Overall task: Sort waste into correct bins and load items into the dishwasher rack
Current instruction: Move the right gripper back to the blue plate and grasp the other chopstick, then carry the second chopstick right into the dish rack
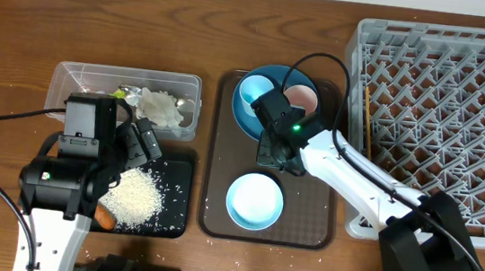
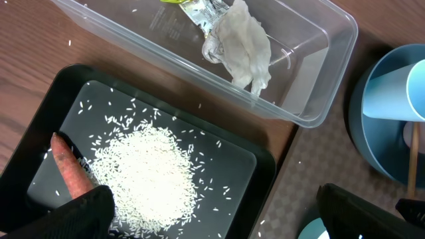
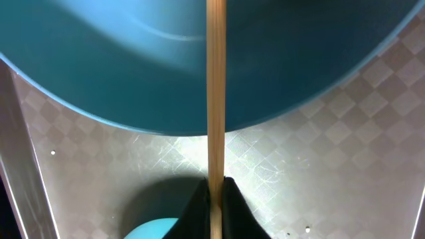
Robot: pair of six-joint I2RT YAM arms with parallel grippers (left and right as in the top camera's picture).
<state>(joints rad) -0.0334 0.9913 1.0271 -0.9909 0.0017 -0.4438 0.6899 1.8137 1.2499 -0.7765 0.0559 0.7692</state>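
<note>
My right gripper [image 3: 214, 199] is shut on a wooden chopstick [image 3: 214, 99], low over the brown tray beside the blue plate [image 3: 199, 60]. In the overhead view this gripper [image 1: 277, 153] sits between the plate [image 1: 257, 124] and the pale bowl [image 1: 255, 200]. A light-blue cup [image 1: 251, 96] and a pink cup [image 1: 302, 97] rest on the plate. My left gripper [image 2: 219, 226] is open above the black tray [image 2: 265, 166], which holds rice [image 2: 149, 179] and a carrot [image 2: 70, 172]. The clear tub [image 2: 312, 113] holds crumpled paper [image 2: 242, 50] and a yellow-green wrapper [image 2: 174, 2].
The grey dishwasher rack [image 1: 444, 112] fills the right side, with another chopstick [image 1: 368, 113] lying along its left edge. The brown serving tray [image 1: 218, 196] lies between the bins and the rack. Loose rice grains dot the brown tray and the table.
</note>
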